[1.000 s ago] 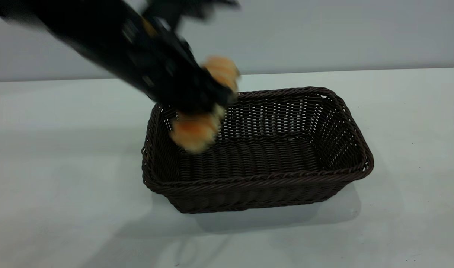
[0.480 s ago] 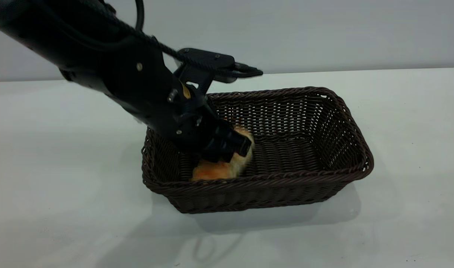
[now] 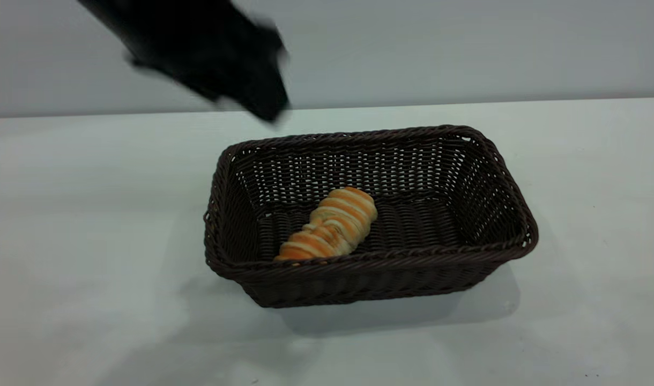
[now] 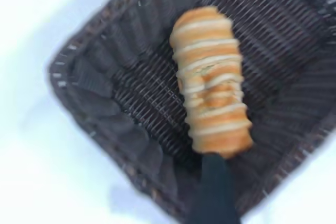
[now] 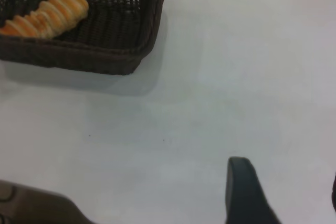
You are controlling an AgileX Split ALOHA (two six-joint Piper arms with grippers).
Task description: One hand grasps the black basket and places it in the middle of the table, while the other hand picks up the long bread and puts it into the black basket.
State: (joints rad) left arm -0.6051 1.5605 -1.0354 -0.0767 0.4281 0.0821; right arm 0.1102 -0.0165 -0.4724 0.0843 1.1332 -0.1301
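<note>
Plain white table (image 3: pixel 91 225) against a grey wall, black basket (image 3: pixel 512 212) sitting roughly mid-table. Long bread (image 3: pixel 329 224) now lies free on the basket floor, angled from the near-left wall toward the centre, its near end tucked close to the front rim.

Change vs. half a second ago: the left gripper (image 3: pixel 262 102) was down inside the basket, clamped around the bread. It is now up and back, above and behind the basket's far-left corner, motion-blurred, holding nothing. Jaw opening can't be read from the exterior view; the left wrist view shows only one dark finger (image 4: pixel 215 192) in front of the bread's end, clear of it, so how far open it stands is unknown.

Right gripper (image 5: pixel 286 198) hangs off to the side over bare table, well apart from the basket, nothing between the visible fingers, gap looks wide.

Judgement: bread released, basket placed, both goals look met. Only the retreat to park is left.
</note>
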